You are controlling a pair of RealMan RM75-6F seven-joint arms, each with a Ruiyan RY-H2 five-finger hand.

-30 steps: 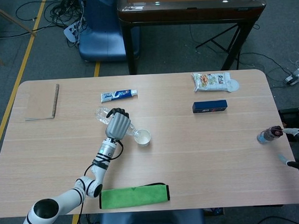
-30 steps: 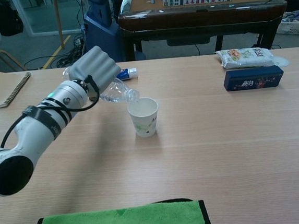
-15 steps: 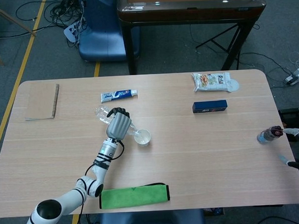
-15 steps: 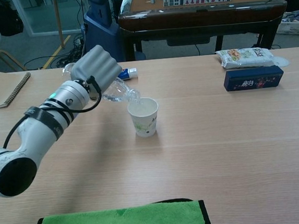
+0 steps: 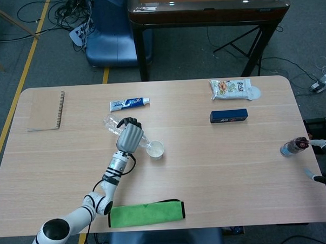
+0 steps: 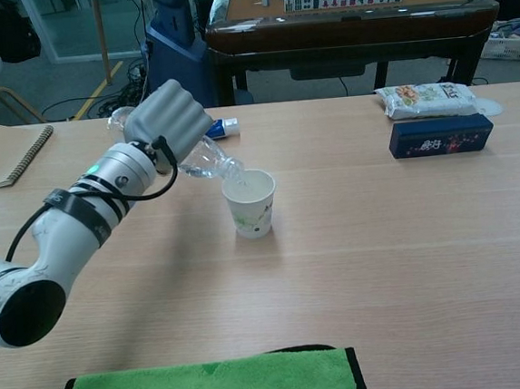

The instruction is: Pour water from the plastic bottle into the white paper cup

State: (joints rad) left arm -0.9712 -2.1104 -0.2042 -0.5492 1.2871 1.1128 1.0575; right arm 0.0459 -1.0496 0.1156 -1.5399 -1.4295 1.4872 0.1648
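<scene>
Bottle first: your left hand (image 6: pixel 168 117) is wrapped around the clear plastic bottle (image 6: pixel 210 160), which lies tipped almost flat, its mouth right at the rim of the white paper cup (image 6: pixel 250 204) on the cup's ten o'clock side. The bottle is see-through and crinkled, and the cup, standing upright near mid-table, carries a small green print on its side. From the head view you get what the chest view cuts off: your right hand (image 5: pixel 322 159) sits at the table's (image 5: pixel 219 173) three o'clock edge, partly out of frame, so you cannot tell how its fingers lie. Both views show the bottle neck against the cup rim; from above, your left hand (image 5: pixel 129 135) hides most of the bottle (image 5: pixel 112 123).
</scene>
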